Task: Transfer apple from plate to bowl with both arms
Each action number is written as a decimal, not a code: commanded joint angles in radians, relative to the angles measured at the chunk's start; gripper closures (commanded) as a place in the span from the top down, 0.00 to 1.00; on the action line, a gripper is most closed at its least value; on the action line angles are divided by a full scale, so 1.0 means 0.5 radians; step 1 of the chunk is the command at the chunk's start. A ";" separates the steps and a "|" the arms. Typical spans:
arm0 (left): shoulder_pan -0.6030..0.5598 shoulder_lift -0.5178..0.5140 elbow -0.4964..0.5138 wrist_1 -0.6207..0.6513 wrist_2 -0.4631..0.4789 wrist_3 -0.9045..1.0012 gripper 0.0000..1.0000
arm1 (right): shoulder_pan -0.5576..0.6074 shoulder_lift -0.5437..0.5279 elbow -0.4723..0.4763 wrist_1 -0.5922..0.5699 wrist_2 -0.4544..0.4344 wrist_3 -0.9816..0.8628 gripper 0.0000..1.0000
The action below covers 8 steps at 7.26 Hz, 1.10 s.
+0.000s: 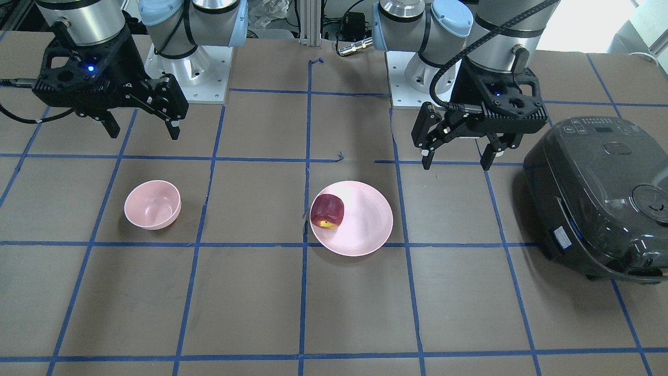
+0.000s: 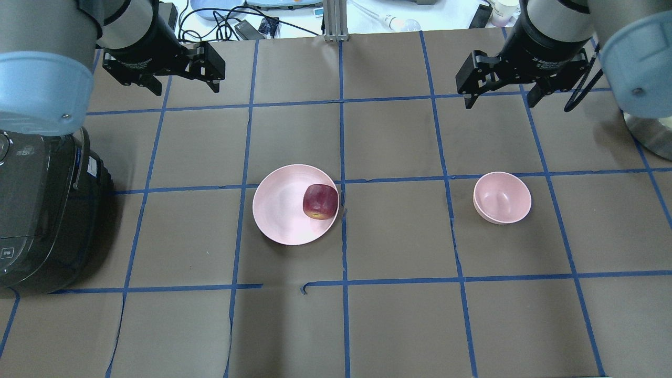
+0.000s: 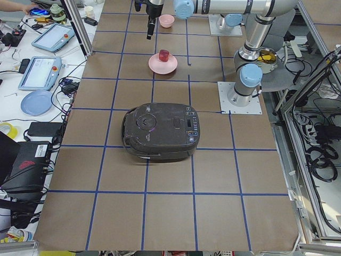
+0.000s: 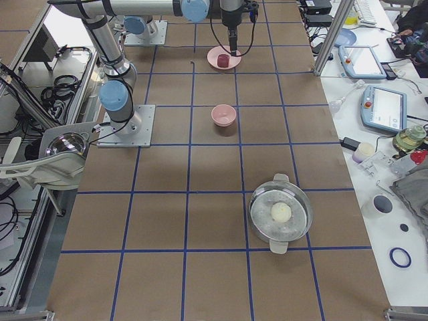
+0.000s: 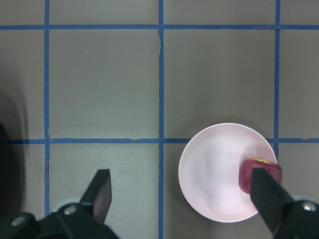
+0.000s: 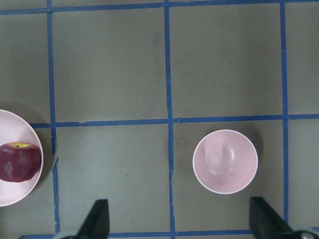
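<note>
Apple [image 2: 320, 201] on plate [image 2: 278, 210] | bowl [image 2: 502, 198] empty

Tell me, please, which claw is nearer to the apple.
Left. The left claw hangs open near the plate holding the apple; the right claw hangs farther off, by the bowl.

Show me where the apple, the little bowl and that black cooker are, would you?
apple [image 2: 320, 201]: overhead exterior view, middle of its red skin.
bowl [image 2: 502, 198]: overhead exterior view, its bare inner floor.
rice cooker [image 1: 595, 183]: exterior front-facing view, the top of its dark lid.
</note>
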 commanded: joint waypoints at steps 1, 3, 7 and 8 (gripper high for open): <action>0.012 -0.008 0.004 0.001 0.001 0.047 1.00 | 0.001 0.000 0.000 0.000 0.000 0.000 1.00; 0.009 0.016 -0.008 0.001 0.004 0.044 1.00 | -0.002 0.000 0.000 0.000 0.000 0.000 1.00; 0.009 0.019 -0.011 -0.036 0.010 0.044 1.00 | 0.001 0.000 0.003 -0.003 0.000 0.000 1.00; 0.009 0.016 0.022 -0.124 0.010 0.044 1.00 | 0.001 0.000 0.000 -0.003 0.000 0.000 1.00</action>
